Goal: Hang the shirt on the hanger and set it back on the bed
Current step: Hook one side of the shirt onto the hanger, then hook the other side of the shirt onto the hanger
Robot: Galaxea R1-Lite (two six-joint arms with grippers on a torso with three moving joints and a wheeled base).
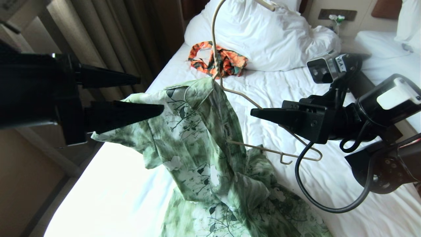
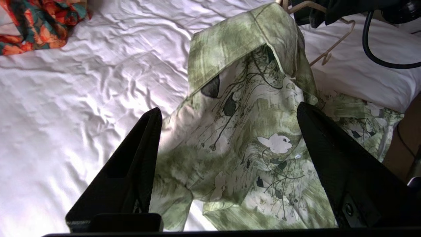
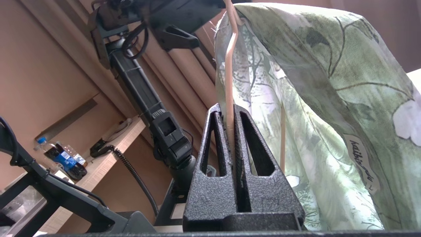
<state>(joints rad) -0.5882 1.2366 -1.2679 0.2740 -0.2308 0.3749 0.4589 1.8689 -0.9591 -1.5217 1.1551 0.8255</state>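
Shirt [image 1: 197,138] draped over the hanger [image 1: 250,102] at frame center above the bed [image 1: 329,177], my right gripper [image 1: 260,113] clamped on the hanger wire, my left gripper [image 1: 149,95] spread wide at left, holding nothing.

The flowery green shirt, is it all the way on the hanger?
Only halfway. The light green flowered shirt covers one shoulder of the thin cream wire hanger; the other shoulder is bare.
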